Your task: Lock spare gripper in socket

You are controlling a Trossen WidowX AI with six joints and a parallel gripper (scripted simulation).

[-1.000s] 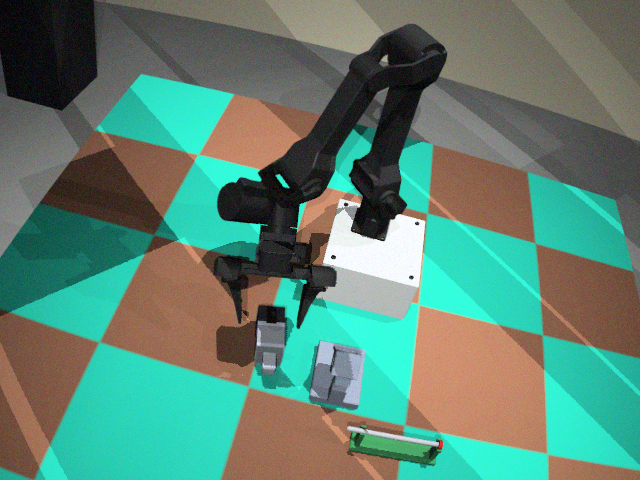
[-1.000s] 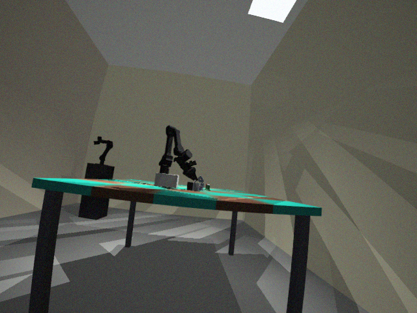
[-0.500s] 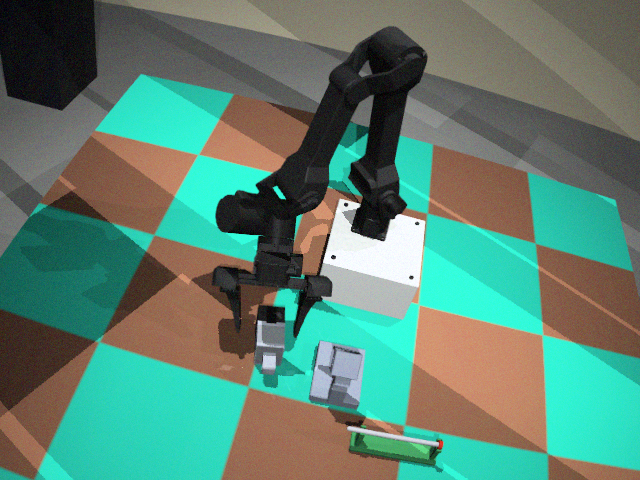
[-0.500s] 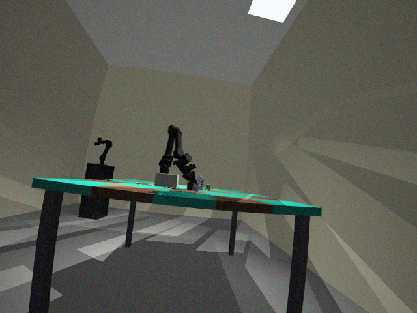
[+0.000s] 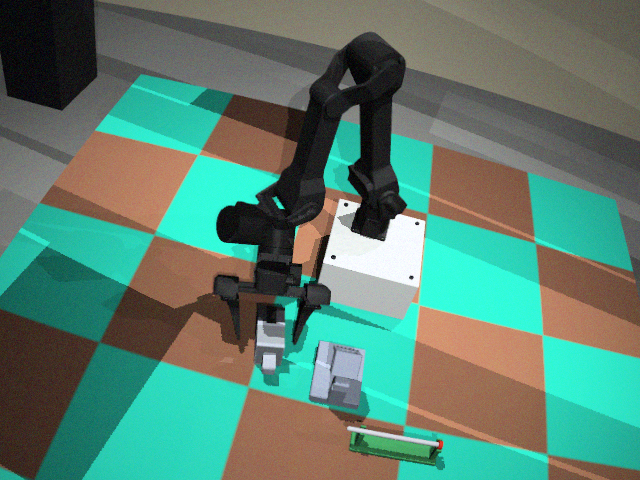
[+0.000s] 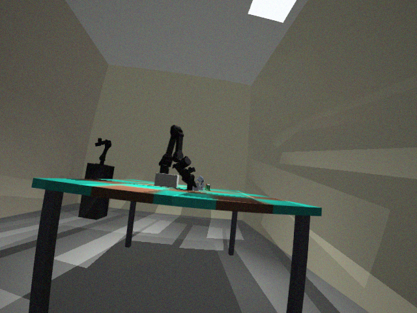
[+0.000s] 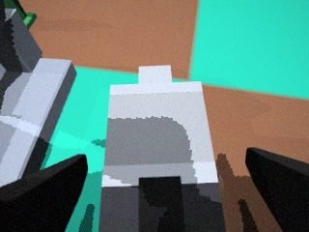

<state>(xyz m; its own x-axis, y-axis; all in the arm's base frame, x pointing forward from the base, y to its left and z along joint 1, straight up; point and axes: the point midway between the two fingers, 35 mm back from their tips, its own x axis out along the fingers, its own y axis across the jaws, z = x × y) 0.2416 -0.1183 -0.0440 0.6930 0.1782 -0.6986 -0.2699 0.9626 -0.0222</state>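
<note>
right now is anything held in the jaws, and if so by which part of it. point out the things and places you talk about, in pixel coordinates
Nothing is held: the black jaws stand wide open on either side of the pale grey and black block-shaped spare gripper [image 5: 270, 335] [image 7: 166, 159].

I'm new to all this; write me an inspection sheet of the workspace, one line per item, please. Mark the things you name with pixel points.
Surface: teal and brown checkered table [image 5: 480, 377] [image 6: 182, 198], patched with light and shadow.
Job's things: grey-white block with a small end stub, likely the spare gripper [image 5: 270, 335] [image 7: 166, 159]; grey mount [image 5: 321, 372] [image 7: 48, 92] beside it; white pin with a red end [image 5: 392, 436] lying along a green holder [image 5: 387, 447].
Clutter: nothing seen.
Gripper [image 5: 267, 341] [image 7: 166, 159]: open, fingers either side of the block, nothing held.
Cables: nothing seen.
Surroundings: plain walls, striped floor, second arm [image 6: 105, 151] on a black pedestal [image 6: 88, 173].
</note>
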